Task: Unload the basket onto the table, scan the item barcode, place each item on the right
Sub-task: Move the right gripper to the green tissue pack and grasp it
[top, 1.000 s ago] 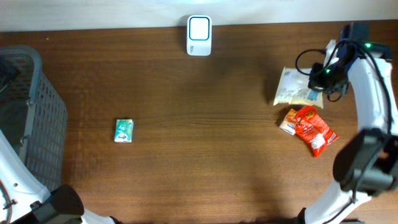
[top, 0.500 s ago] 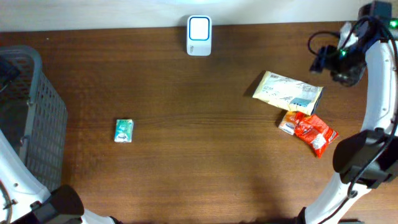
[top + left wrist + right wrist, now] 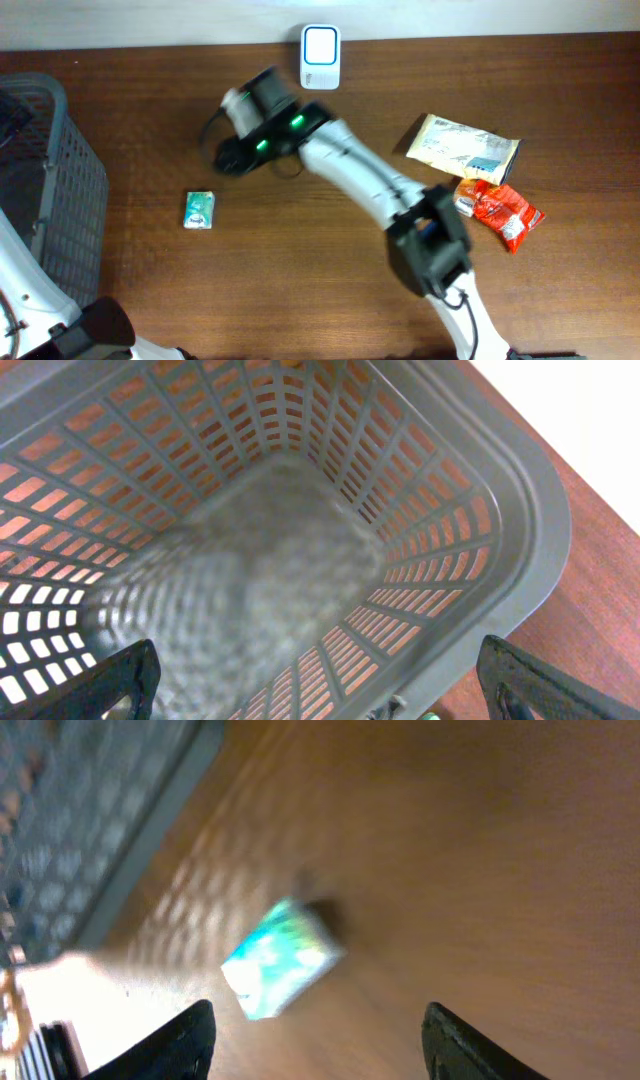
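A small green-and-white packet lies flat on the brown table at the left. In the right wrist view the packet sits just ahead of the jaws and slightly left, blurred. My right gripper hovers up and to the right of it, apart from it. The right gripper is open with nothing between its fingers. The white barcode scanner stands at the table's back edge. My left gripper hangs wide open and empty over the grey basket.
A yellow packet, a red packet and a small orange item lie at the right. The grey slatted basket stands at the left edge. My right arm stretches diagonally across the table's middle.
My right gripper let go of the yellow packet, opened, and swung from the far right across the table toward the green packet. The left arm has not moved.
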Motion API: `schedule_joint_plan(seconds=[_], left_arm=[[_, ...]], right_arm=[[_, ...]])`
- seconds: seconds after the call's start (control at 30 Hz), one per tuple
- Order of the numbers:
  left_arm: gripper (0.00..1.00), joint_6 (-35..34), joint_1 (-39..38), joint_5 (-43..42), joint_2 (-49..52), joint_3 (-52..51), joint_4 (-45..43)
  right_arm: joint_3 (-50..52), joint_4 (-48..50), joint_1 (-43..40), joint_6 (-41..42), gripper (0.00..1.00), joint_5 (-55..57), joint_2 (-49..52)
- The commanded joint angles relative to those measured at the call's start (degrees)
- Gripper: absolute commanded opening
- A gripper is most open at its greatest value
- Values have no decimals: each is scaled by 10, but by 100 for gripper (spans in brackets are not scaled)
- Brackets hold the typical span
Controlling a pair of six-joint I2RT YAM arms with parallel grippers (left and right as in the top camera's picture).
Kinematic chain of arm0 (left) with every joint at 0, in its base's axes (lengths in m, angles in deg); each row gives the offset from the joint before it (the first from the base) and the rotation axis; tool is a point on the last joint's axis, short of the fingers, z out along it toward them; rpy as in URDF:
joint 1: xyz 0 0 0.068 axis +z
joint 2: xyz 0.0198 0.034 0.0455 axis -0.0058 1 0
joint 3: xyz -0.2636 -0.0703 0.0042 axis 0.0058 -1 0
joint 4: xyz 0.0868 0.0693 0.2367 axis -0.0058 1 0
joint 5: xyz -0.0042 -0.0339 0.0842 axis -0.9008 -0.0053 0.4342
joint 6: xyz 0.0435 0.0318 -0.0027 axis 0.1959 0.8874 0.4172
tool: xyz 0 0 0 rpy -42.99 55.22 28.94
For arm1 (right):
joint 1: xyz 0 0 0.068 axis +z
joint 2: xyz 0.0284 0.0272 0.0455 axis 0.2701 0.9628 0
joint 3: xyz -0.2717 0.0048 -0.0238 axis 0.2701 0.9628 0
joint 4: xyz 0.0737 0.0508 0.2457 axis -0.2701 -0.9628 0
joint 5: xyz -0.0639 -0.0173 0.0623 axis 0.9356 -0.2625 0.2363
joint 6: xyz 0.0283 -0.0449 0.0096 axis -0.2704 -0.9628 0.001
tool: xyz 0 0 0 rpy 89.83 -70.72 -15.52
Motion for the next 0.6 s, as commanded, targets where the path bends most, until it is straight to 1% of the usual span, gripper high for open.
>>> schedule_joint_plan(seconds=[0.0, 0.1, 0.13, 0.17, 0.23, 0.3, 0.37, 0.47, 0.57], left_arm=[[99, -6, 1, 0, -1, 6, 0], [99, -6, 1, 0, -1, 6, 0], [99, -6, 1, 0, -1, 6, 0], [99, -6, 1, 0, -1, 6, 0], [99, -6, 1, 0, -1, 6, 0], [99, -6, 1, 0, -1, 6, 0], [99, -6, 1, 0, -1, 6, 0], [99, -6, 1, 0, -1, 6, 0], [99, -6, 1, 0, -1, 6, 0]], right_arm=[[2, 18, 65, 55, 57, 96, 44], [2, 20, 99, 71, 46, 144, 70], [2, 22, 103, 76, 45, 148, 76], [2, 22, 105, 86, 40, 149, 85], [2, 22, 102, 94, 36, 146, 87], [2, 23, 102, 108, 34, 146, 95], [2, 26, 101, 102, 34, 139, 98], [2, 44, 101, 39, 34, 95, 101], [2, 48, 101, 25, 34, 84, 104]])
